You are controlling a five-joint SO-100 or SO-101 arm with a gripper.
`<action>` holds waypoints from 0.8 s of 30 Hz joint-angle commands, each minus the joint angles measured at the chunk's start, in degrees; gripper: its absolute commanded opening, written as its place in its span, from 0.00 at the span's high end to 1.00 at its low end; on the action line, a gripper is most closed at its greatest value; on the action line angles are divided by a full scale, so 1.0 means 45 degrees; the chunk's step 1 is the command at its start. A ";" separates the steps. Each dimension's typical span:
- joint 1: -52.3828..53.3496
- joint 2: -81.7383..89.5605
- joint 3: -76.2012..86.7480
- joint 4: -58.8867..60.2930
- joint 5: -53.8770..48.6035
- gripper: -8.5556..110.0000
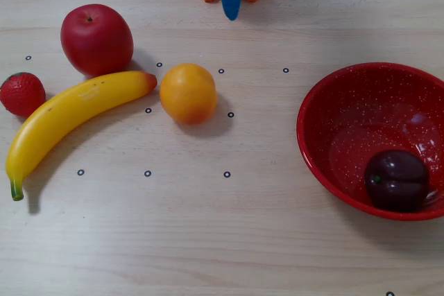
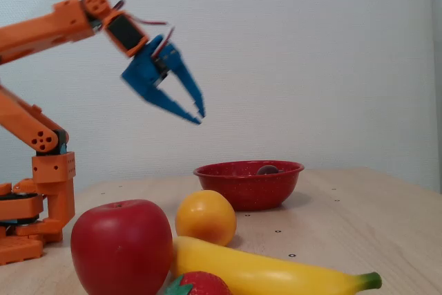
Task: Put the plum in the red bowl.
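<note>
- The wooden table (image 1: 277, 254) carries everything, pale and dotted with small ring marks
- The orange arm (image 2: 41, 29) stands at the far edge in a fixed view looking down and at the left in a fixed view from the side, with its base (image 2: 27, 229) on the table
- The red bowl (image 1: 326, 112), glossy with white speckles, sits at the right in the downward fixed view, well apart from the other fruit; in the side fixed view it lies beyond the fruit, right of centre (image 2: 242, 186)
- The banana (image 1: 66, 116) curves at the left of the downward view, its red-tinted tip just beside the orange; in the side view it lies just behind the strawberry
- The gripper (image 2: 196, 114) is blue and hangs high in the air, left of the bowl in the side view, its two fingers spread apart with nothing between them
- The red apple (image 1: 96, 38) sits far left, just beyond the banana
- The orange (image 1: 188, 93) rests near the middle
- The plum (image 1: 396, 180) lies inside the red bowl, at its near right side, dark maroon with its crease showing; in the side view only its top peeks over the rim (image 2: 266, 169)
- The strawberry (image 1: 21, 93) sits at the left edge, close to the banana
</note>
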 commanded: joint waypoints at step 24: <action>-0.2090 1.0195 1.1504 -0.3066 -0.0508 0.93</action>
